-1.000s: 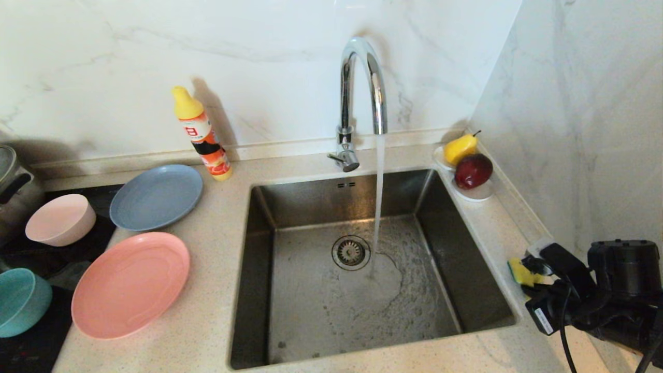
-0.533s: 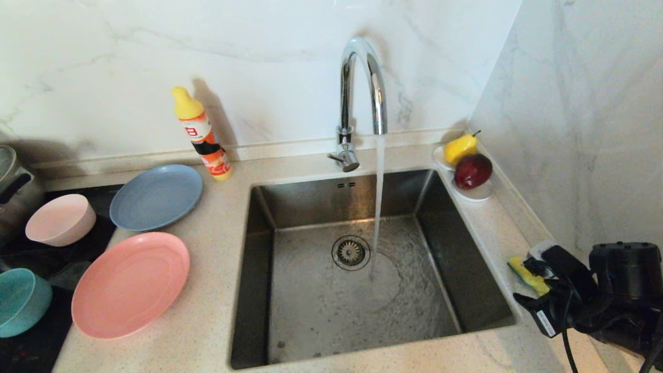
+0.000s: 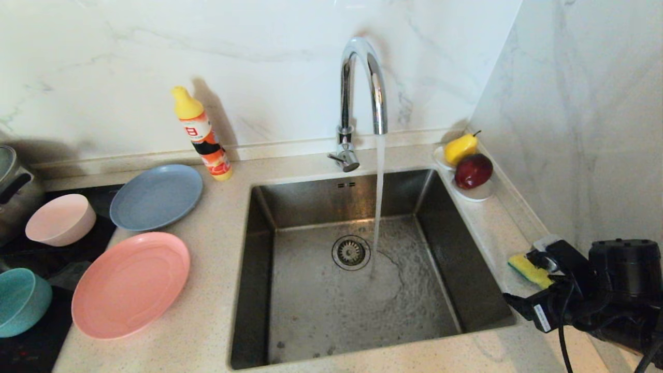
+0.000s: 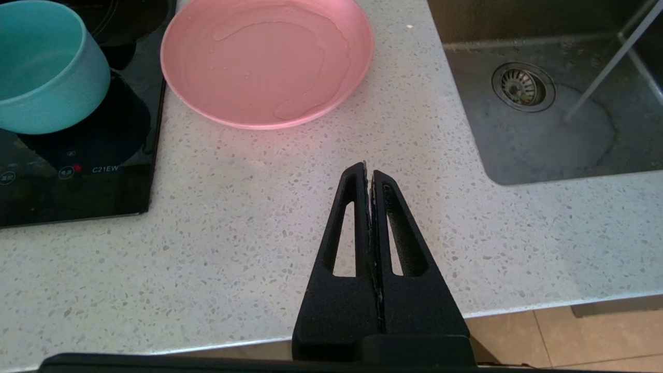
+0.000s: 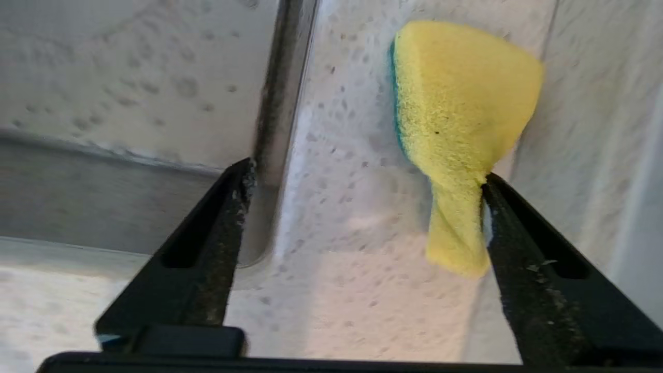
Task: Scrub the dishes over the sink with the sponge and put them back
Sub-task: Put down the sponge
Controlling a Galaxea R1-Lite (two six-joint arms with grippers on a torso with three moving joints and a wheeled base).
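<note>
Your right hand (image 3: pixel 536 280), at the lower right of the head view, has spread its fingers since the earlier frames, when they pinched the sponge (image 3: pixel 529 269); the sponge now lies released on the worktop (image 3: pixel 217 290) strip right of the sink (image 3: pixel 456 269), touching 1 finger (image 5: pixel 523 248). Your left hand (image 4: pixel 369 173) is clenched shut over the worktop, empty. Water runs from the faucet (image 3: pixel 362 88) into the sink, which holds no dishes. The 2 plates, salmon-pink plate (image 3: pixel 130 284) and blue-grey plate (image 3: pixel 156 197), sit empty at left beside the pale pink bowl (image 3: pixel 61 219) and teal bowl (image 3: pixel 22 301).
</note>
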